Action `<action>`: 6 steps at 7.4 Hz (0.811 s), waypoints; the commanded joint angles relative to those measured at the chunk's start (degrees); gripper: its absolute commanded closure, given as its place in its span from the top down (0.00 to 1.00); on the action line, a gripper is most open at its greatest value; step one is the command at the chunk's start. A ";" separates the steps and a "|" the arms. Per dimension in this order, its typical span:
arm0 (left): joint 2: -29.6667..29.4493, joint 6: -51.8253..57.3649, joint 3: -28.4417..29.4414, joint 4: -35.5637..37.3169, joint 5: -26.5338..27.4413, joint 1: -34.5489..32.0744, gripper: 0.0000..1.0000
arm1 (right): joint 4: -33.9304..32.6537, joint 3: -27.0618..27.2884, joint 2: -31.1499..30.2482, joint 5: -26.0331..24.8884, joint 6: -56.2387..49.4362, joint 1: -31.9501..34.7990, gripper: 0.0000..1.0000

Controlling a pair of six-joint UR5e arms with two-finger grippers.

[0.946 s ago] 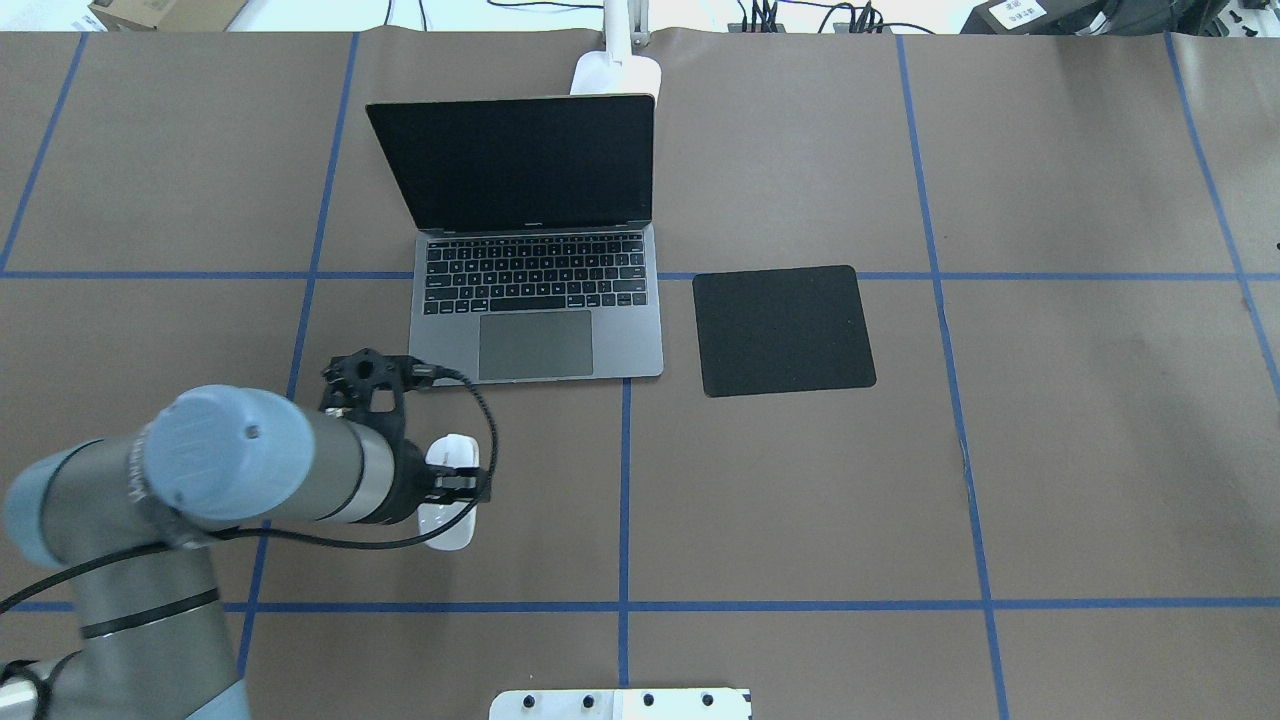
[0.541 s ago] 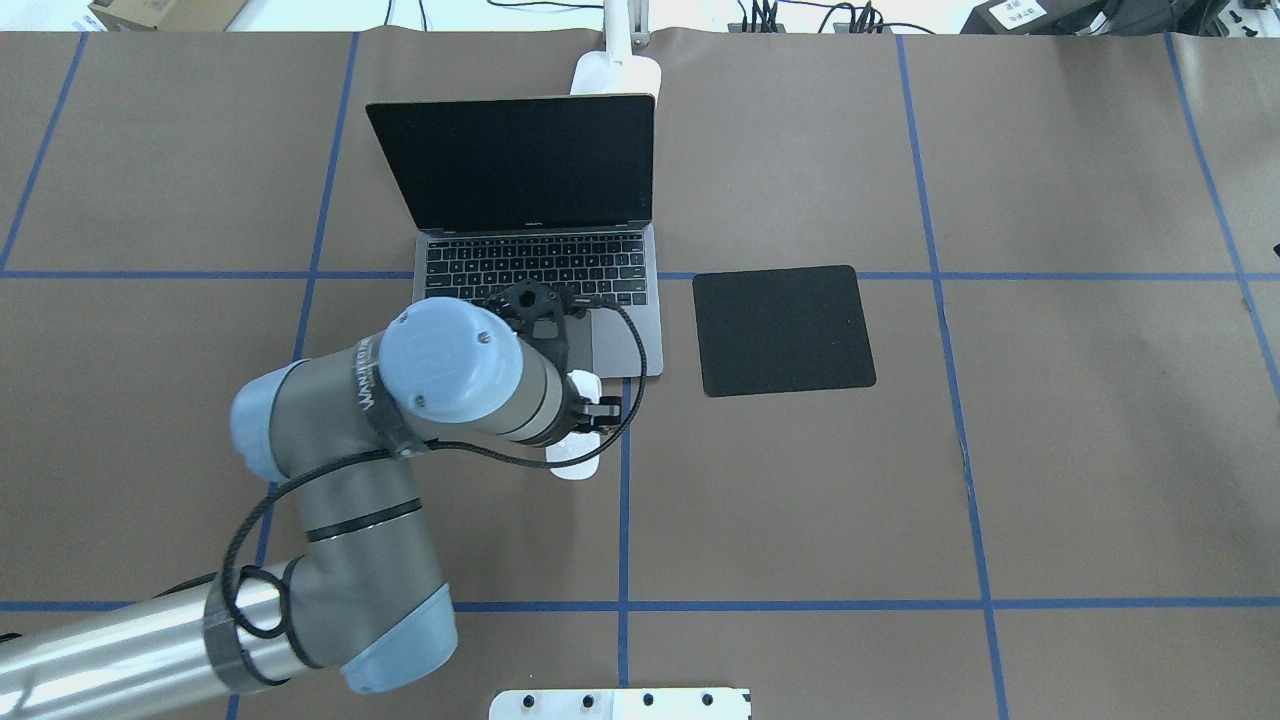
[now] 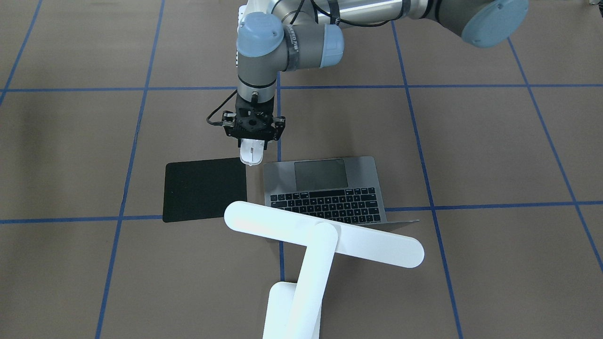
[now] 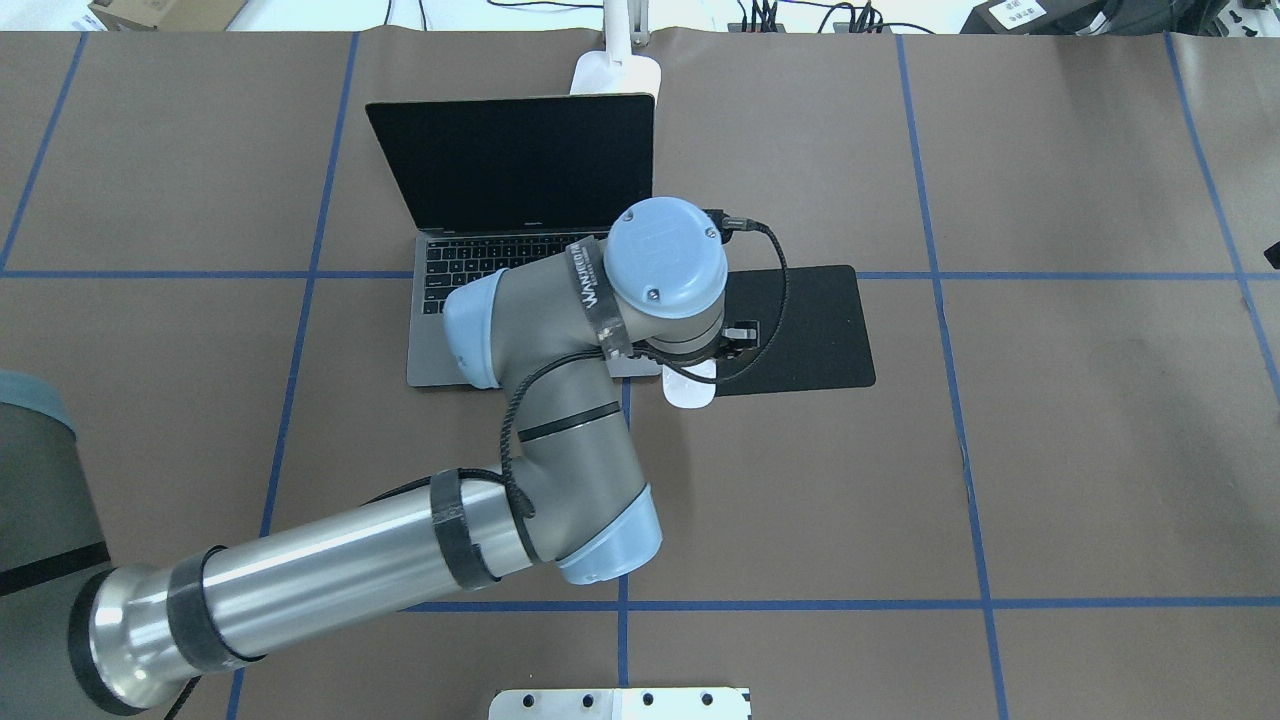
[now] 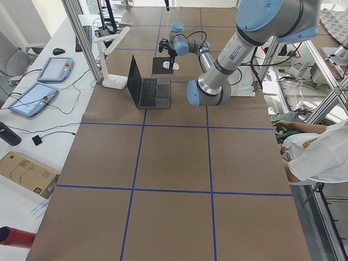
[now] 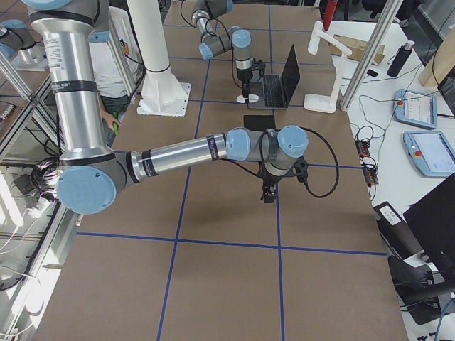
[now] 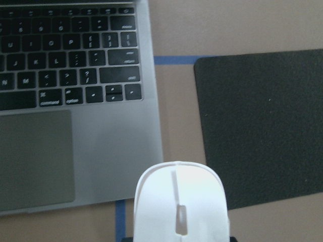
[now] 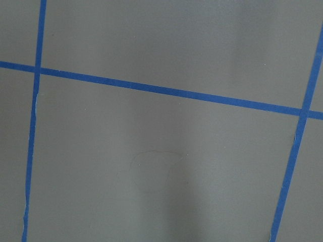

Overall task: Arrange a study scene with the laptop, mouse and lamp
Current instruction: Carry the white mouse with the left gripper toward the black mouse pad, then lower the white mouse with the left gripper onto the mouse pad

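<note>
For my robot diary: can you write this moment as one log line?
left gripper: shut on mouse | mouse: between laptop and mat | laptop: open

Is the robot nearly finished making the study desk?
Nearly. Done: the laptop sits open, and the lamp stands behind its screen. In hand: the left gripper is shut on the mouse, over the gap between the laptop and the black mat. Left: setting the mouse down, probably on the mat, and letting go.

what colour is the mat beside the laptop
The mat is plain black, best seen in the left wrist view.
</note>
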 commanded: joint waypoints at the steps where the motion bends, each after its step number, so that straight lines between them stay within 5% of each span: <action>1: -9.34 0.54 12.62 -0.63 0.11 -0.51 0.46 | 1.75 -2.29 0.83 2.04 0.02 -0.39 0.99; 6: -19.74 1.07 31.81 -6.50 4.23 -0.51 0.45 | 5.46 -6.26 0.93 2.14 0.11 -1.27 0.99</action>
